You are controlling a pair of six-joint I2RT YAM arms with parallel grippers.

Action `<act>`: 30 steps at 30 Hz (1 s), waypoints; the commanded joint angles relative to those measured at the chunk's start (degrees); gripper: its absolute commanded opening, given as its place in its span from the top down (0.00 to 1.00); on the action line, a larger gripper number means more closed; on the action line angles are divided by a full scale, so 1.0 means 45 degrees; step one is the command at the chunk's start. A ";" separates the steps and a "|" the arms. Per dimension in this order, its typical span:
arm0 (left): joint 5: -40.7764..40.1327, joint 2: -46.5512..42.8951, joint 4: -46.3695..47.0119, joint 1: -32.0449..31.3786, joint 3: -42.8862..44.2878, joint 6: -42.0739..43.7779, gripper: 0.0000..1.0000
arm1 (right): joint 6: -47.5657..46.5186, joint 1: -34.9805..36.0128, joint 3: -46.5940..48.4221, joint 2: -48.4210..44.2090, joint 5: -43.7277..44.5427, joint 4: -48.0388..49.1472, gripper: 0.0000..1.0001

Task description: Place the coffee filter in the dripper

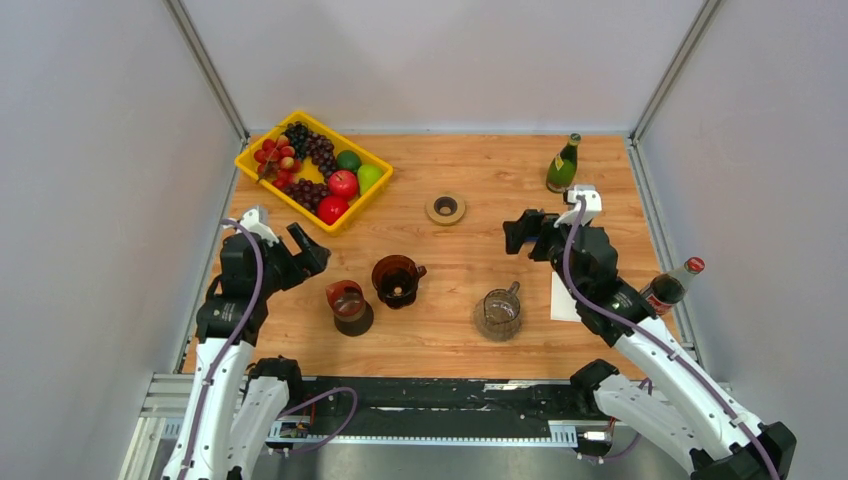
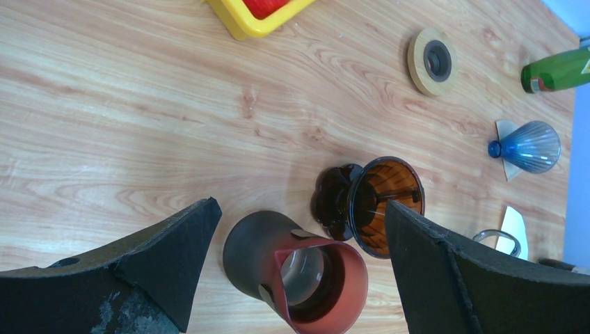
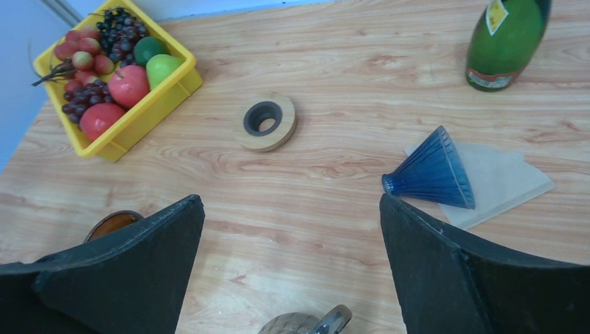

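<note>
- The right end effector (image 3: 291,200) is held wide open above the bench (image 3: 313,62), and nothing is gripped between its fingers.
- The coffee filter (image 3: 497,182), a flat beige paper, is seen lying on the bench ahead of this end effector and off to its right, outside the spread fingers and untouched by them.
- The filter is partly covered by a blue ribbed cone (image 3: 431,170), which is laid on its side on the paper, its narrow end close by the tip of the finger at the right of the wrist view.
- A green bottle (image 3: 504,38) is stood beyond the filter, and a roll of tape is placed ahead of the open jaws.
- In the top view the filter is partly hidden under the right arm.
- The left end effector (image 2: 299,205) is likewise spread wide, and nothing is held in it.
- The dripper (image 2: 386,205), amber-brown, is stood upright on the bench ahead of the left end effector, near the finger at the right of that wrist view.
- A red-rimmed cup (image 2: 313,278) is framed between the left fingers, just beside the dripper.
- The filter is kept well apart from the dripper, and a glass jug (image 1: 498,315) is stood to the dripper's right.
</note>
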 commanded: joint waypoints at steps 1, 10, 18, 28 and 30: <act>0.0949 -0.0058 0.1039 -0.0039 -0.0475 0.0019 0.00 | 0.0493 -0.0025 0.0252 -0.0316 -0.0927 -0.0218 0.00; 0.1872 -0.0068 0.1729 -0.0036 -0.0973 -0.0219 0.00 | 0.0798 -0.0019 0.0305 -0.0304 -0.1501 -0.0908 0.00; 0.1999 -0.0145 0.1860 -0.0046 -0.1288 -0.0388 0.00 | 0.0957 -0.0015 0.0720 0.0305 -0.1890 -0.1599 0.00; 0.1865 0.0096 0.2282 -0.0032 -0.1579 -0.0479 0.00 | 0.1187 -0.0024 0.1005 0.0828 -0.2171 -0.2231 0.00; 0.1882 0.0257 0.2330 -0.0037 -0.1630 -0.0477 0.00 | 0.1208 -0.0025 0.1130 0.1186 -0.2333 -0.2319 0.00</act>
